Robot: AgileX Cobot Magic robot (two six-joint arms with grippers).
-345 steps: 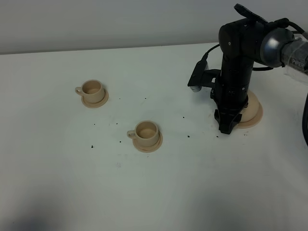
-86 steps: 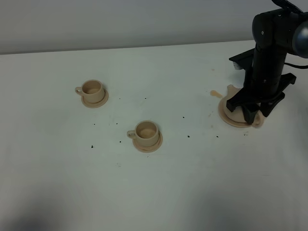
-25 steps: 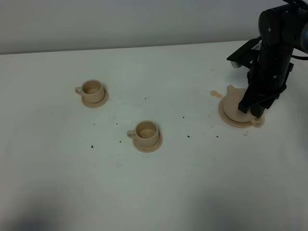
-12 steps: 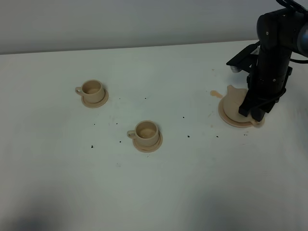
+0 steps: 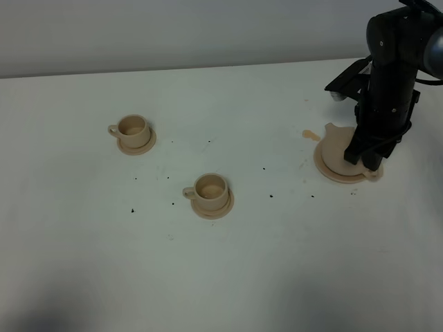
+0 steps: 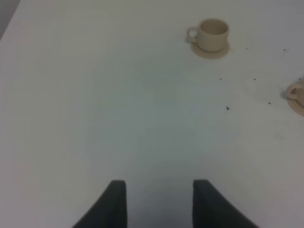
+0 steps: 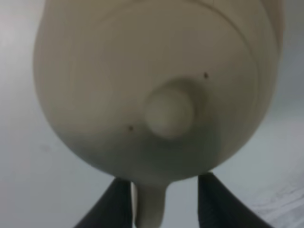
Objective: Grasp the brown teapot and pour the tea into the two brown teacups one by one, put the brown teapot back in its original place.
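The brown teapot (image 5: 337,146) sits on its big saucer (image 5: 332,173). The right end effector (image 7: 163,183) hangs over it with its fingers parted either side of the loop handle (image 7: 149,211). There is a clear gap on 1 side, so I'd say it straddles the handle and is not clamped on it.

What worries me is the grip. If those fingers close off-centre, the pot could twist or skid on the saucer. A slack hold on such a thin loop could also let a heavy pot swing once it is lifted. The lid looks merely rested on, so a steep tilt might tip it off. A tan puddle (image 5: 310,135) lies just beside the saucer on the spout (image 5: 331,127) side, which suggests this pot dribbles easily. The 2 cups are small and both well apart from the saucer, the nearer teacup (image 5: 210,188) and the farther teacup (image 5: 131,128) beyond it. That means a long carry to a small target.

Only the high view takes in the saucer, the puddle and both cups, but there the arm hides part of the handle. Only the right wrist view shows the handle between the fingers, and the lid knob (image 7: 168,111). The left wrist view shows the left end effector (image 6: 159,190) open and empty over bare surface (image 6: 118,118), with the saucer nowhere in sight.
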